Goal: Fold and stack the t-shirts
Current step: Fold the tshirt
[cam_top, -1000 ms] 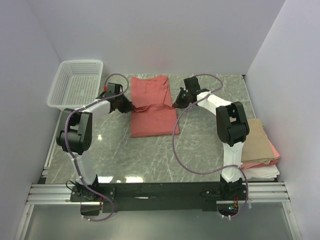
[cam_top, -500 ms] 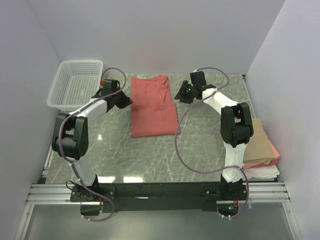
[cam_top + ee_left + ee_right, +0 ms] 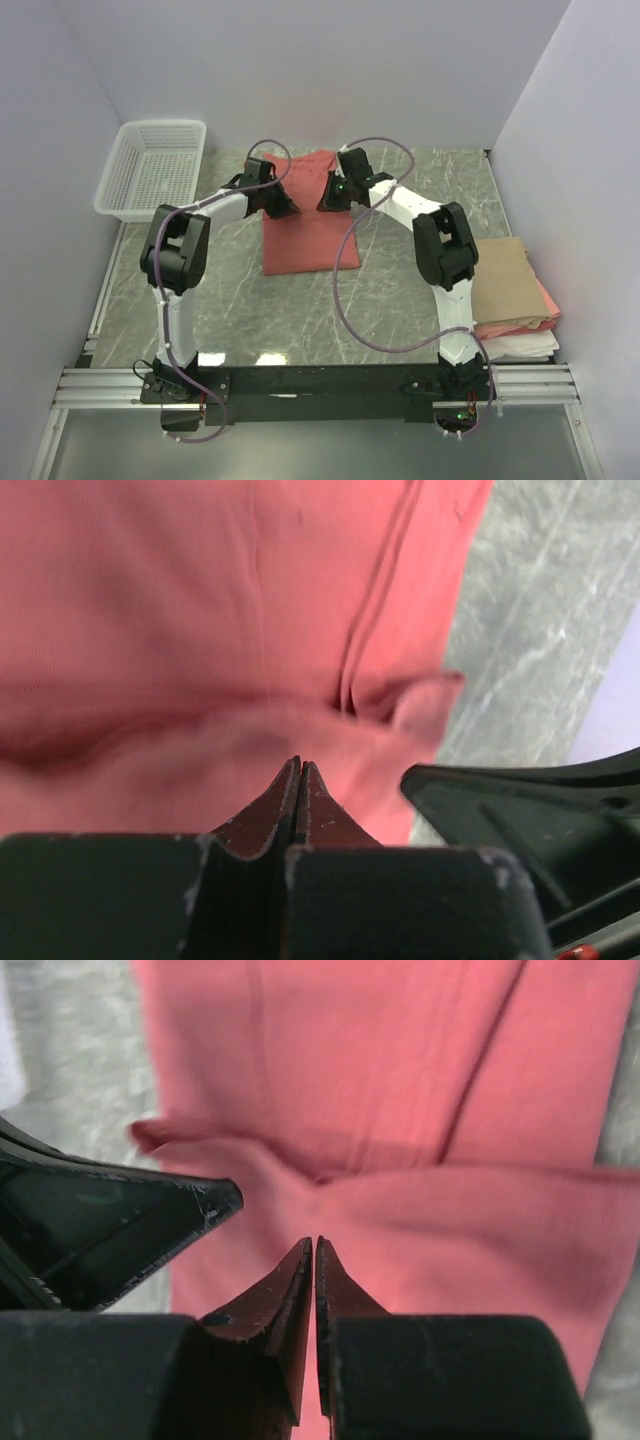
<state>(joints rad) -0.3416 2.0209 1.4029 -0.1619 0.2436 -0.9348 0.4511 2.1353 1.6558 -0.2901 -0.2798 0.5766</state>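
Both pressed together, our left claw (image 3: 284,204) and right claw (image 3: 327,199) meet the salmon shirt (image 3: 305,240) at its raised ridge, bare table (image 3: 230,290) flanking its side edges.

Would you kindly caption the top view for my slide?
Left claw and right claw low over the red shirt; basket left, folded stack right.

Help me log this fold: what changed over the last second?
The left end effector and right end effector pulled away from the sides of the shirt, then swung inward over its far half; both are now shut. Whether they pinch cloth is unclear. The shirt's near edge, the basket and the folded stack stayed put.
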